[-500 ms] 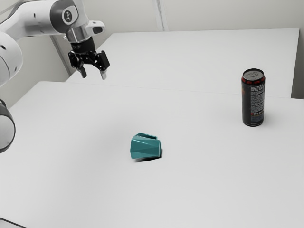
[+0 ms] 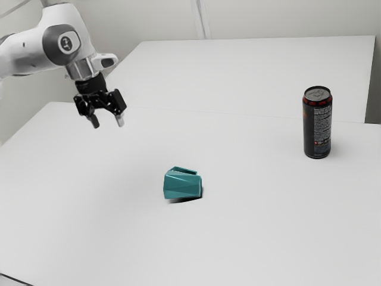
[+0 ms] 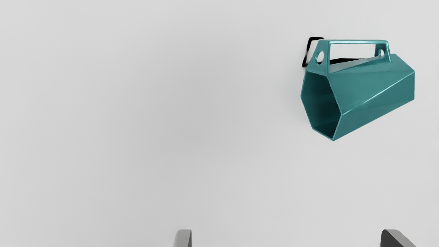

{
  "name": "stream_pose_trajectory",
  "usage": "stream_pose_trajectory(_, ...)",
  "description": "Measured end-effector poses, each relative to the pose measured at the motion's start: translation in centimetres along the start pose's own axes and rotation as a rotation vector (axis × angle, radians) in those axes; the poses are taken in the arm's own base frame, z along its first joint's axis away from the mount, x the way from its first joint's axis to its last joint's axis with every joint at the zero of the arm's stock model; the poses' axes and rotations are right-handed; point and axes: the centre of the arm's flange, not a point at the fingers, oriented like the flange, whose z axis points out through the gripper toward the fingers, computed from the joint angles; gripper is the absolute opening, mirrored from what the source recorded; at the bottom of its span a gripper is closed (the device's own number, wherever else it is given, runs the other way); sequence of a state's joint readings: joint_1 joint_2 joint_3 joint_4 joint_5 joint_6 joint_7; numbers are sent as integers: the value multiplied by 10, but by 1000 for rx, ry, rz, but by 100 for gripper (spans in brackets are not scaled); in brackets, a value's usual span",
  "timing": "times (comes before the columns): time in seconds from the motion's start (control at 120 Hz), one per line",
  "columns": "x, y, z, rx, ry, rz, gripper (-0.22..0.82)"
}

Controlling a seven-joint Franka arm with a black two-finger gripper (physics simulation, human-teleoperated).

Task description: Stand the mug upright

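In the exterior view, the gripper (image 2: 107, 123) hangs in the air above the table (image 2: 238, 244), its two fingers wide apart, with nothing between them and touching nothing. The mug (image 2: 183, 186) lies on its side on the table, beyond the gripper toward the exterior view's right and well apart from it. The can (image 2: 317, 124) stands upright, farther toward the exterior view's right. Compared with the earlier frame, the gripper is lower in this view and a little more toward the exterior view's left; the mug and the can lie and stand just as they did. In the wrist view, the fingertips are again far apart, with bare table between them. The mug lies out ahead of them, untouched, its open mouth in sight and its handle along the side away from the fingers.
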State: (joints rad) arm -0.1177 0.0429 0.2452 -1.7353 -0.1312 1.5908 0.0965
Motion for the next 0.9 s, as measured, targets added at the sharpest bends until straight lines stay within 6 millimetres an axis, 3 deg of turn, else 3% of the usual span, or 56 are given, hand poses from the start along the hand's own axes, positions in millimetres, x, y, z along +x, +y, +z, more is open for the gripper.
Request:
stream_pose_trajectory(0.133, -29, -47, 30, -144, -5, -96, 60)
stream_pose_trajectory(0.192, -38, -57, 41, -198, 7, -122, 61)
stream_pose_trajectory(0.358, -48, -21, 83, -319, 13, -76, 60)
stream_pose_trajectory(0.708, -67, -22, 140, -451, 20, -88, 60)
stream_pose_trajectory(0.9, -57, -24, 170, -482, 43, -89, 60)
